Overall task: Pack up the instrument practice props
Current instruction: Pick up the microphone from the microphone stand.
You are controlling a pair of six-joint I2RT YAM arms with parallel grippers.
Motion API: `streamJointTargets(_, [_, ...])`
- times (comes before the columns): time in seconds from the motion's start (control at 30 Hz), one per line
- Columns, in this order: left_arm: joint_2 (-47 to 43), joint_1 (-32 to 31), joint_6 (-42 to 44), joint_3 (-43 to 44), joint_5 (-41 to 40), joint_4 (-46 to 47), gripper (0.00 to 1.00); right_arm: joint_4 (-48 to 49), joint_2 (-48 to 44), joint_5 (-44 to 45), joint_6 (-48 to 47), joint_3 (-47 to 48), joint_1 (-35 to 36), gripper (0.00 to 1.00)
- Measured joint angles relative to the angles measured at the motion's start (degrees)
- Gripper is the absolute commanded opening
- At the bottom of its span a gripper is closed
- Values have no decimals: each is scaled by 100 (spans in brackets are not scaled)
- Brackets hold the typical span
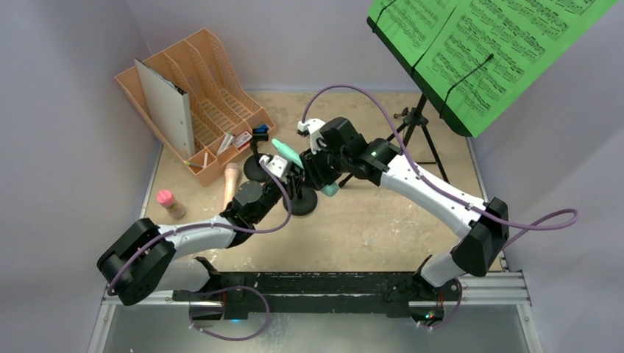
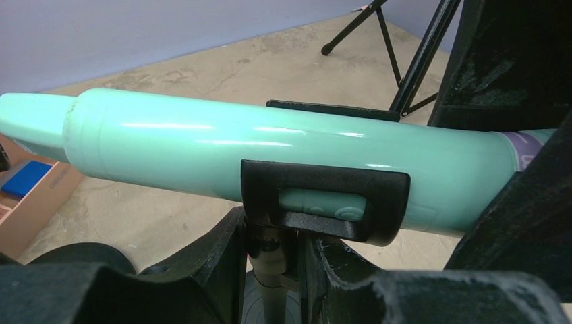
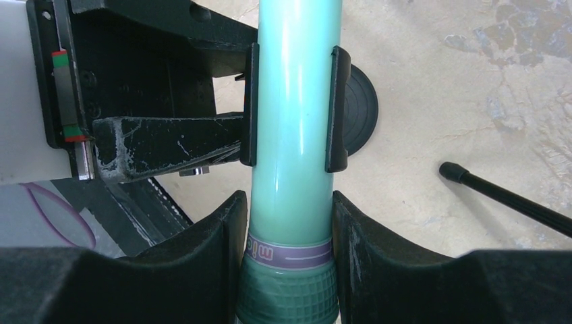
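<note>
Right gripper (image 3: pixel 289 233) is clamped on the glossy teal plastic toy microphone (image 3: pixel 290 101) just above its ribbed head, placed to pull it free. The mic sits in the black U-shaped clip (image 2: pixel 324 202), mid-table. Left gripper (image 2: pixel 273 253) looks closed on the short grey clip pole (image 2: pixel 270 287) below the clip, probably bracing it against tipping.

We see the teal microphone (image 2: pixel 202 145) as smooth, glossy plastic, its head end ribbed and duller. The clip pole (image 2: pixel 378 202) holding it is grey metal. The right tool's (image 3: pixel 290 229) fingers (image 3: pixel 202 263) look matt, black and scuffed. The desk (image 3: pixel 472 101) is rough, mottled beige.
</note>
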Motion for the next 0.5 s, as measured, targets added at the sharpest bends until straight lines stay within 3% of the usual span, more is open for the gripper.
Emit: streamJointTargets(0.5, [-136, 160, -341, -9, 50, -275, 0, 262, -92, -149, -131, -308, 0, 0])
